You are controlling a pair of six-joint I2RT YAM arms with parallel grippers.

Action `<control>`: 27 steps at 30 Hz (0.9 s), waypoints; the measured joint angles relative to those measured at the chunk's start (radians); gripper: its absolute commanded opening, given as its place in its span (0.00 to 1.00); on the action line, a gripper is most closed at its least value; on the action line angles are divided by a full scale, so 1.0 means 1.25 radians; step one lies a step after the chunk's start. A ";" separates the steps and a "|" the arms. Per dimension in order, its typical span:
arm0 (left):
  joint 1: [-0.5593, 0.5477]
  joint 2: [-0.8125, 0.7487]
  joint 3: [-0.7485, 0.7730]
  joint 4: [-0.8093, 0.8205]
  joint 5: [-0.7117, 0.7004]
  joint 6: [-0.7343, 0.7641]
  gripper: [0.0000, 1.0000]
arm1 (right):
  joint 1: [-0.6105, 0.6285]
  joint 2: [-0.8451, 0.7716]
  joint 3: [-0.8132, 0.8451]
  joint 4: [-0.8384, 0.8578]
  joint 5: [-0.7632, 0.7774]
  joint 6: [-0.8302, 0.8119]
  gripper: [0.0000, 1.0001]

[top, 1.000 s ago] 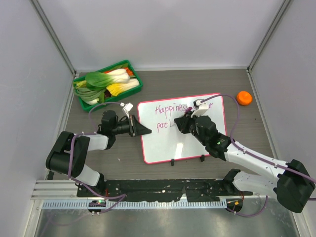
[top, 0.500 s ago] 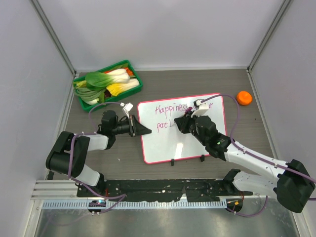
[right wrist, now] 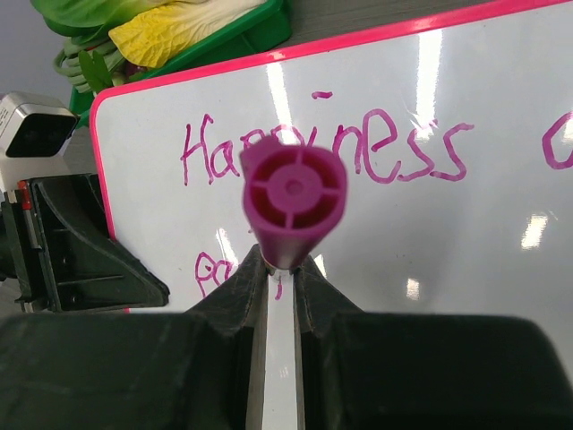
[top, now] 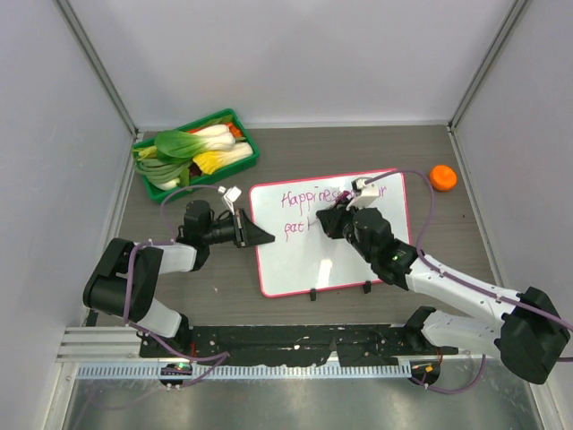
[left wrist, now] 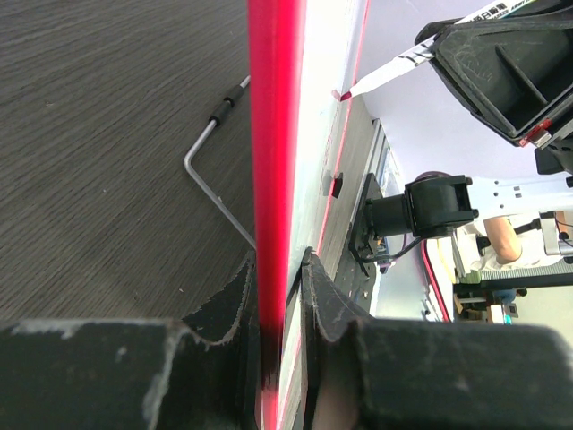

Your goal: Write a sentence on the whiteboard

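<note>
The sentence [right wrist: 403,161], purple handwriting starting "Happiness" with a second line begun beneath, runs along the far edge of the whiteboard [top: 295,260], which lies mid-table between the arms. Over the second line, the right gripper [right wrist: 276,269] is clenched on a purple marker [right wrist: 293,193]; its tip is hidden. The left gripper [left wrist: 279,278] pinches the board's pink-red frame at its left edge. A green tray of vegetables [top: 197,148] sits in the table's far left corner, and a small orange round object [top: 442,177] sits near its right edge.

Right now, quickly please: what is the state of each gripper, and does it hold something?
Left gripper: closed on the frame of the whiteboard.
Right gripper: closed, holding the marker.
</note>
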 measured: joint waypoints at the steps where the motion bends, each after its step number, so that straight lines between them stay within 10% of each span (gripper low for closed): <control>1: 0.000 0.000 0.000 0.000 0.000 0.000 0.00 | 0.000 0.003 0.003 0.002 0.003 0.000 0.01; 27: 0.000 0.000 0.000 -0.001 0.000 0.000 0.00 | 0.000 -0.015 -0.002 -0.012 0.033 -0.009 0.01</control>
